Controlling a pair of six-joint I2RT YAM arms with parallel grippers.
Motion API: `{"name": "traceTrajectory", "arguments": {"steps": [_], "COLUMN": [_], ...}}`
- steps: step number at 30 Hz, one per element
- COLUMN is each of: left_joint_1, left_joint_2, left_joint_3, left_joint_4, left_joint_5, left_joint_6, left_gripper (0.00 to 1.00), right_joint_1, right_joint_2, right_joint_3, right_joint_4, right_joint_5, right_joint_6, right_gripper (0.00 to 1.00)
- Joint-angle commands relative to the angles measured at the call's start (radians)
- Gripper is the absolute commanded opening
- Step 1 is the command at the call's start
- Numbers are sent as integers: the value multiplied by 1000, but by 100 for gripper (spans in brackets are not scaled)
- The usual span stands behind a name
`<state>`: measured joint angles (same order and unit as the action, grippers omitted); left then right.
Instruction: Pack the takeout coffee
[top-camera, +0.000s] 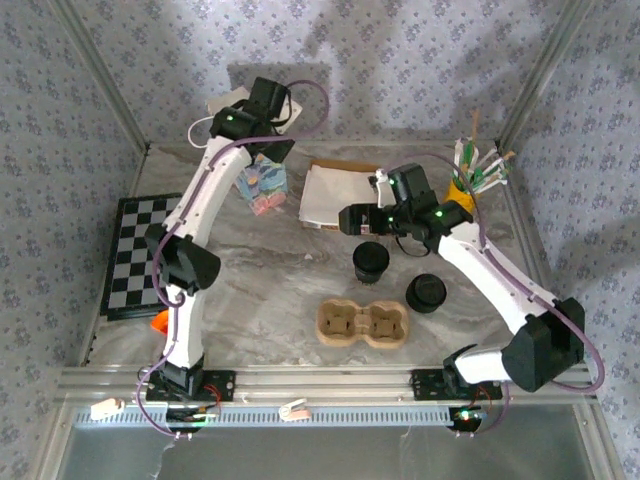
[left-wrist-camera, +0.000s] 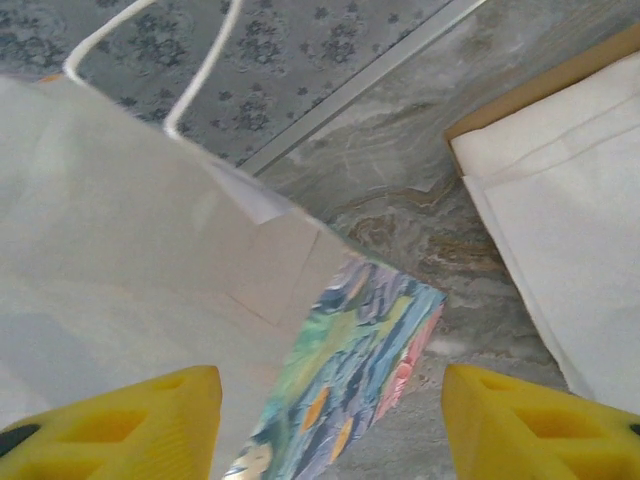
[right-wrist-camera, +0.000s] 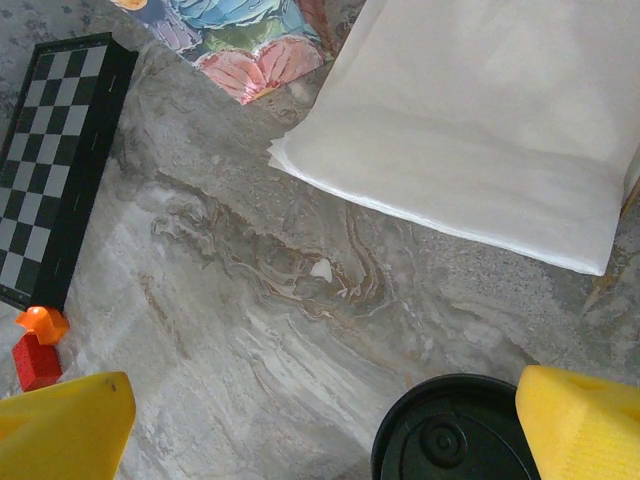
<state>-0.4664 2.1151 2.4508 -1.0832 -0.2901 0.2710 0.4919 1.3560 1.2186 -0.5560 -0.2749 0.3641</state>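
The takeout coffee (top-camera: 371, 260) stands upright on the marbled table (top-camera: 280, 290), a little past the far edge of the cardboard tray (top-camera: 362, 320), whose hollows hold nothing. The cup is not in the tray and nothing grips it. The right gripper (right-wrist-camera: 320, 440) hangs over the table just behind the cup with its yellow fingers (right-wrist-camera: 60, 425) spread wide. From its wrist camera the cup's round black lid sits low between them, close against the right-hand finger and partly hidden by it, though I cannot tell whether the two touch. A second dark round piece (top-camera: 426, 293) with a black top stands to the right of the coffee, near the tray's right end. The left arm reaches to the back of the table, where the left gripper (left-wrist-camera: 335, 430) is high above the table at a paper bag (left-wrist-camera: 350, 370) with a painted, many-coloured side and a white cord handle. Its fingers stand apart with the bag's edge between them, and the right-hand one is clear of the paper, so it is not pinching anything. Beside that bag lies a flat stack of white paper sheets (top-camera: 338, 195) on brown card. A chessboard (top-camera: 135, 255) lies along the left side of the table, with a small orange piece (right-wrist-camera: 42, 322) and a red block (right-wrist-camera: 35, 362) at its near end
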Motion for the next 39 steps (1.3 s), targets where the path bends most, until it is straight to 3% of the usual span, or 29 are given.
{"name": "traceTrajectory", "arguments": {"steps": [1,13,22,30,34,39], "left_joint_1": [22,78,89,88,78,20], "left_joint_2": [-7,73,97,24,-62,-269], "left_joint_3": [37,103,164,162,78,-222], "left_joint_4": [-45,-143,-204,-293,-328,-250], "left_joint_5": [52,164,200,228,272,266], "left_joint_6": [17,3,35,34,19,8], "left_gripper": [58,45,24,7,4,3], "right_joint_1": [7,-8,-16,-11,1,29], "right_joint_2": [21,58,35,2,-14,-48], "right_joint_3": [46,78,70,70,67,39], "right_joint_4": [-15,-91,-84,-116,-155,-175], "right_joint_5": [10,-49,-58,-14,12,29], "right_joint_6": [-34,-55,-68,-45,-41,-20], "right_gripper": [100,99,99,99,99,99]}}
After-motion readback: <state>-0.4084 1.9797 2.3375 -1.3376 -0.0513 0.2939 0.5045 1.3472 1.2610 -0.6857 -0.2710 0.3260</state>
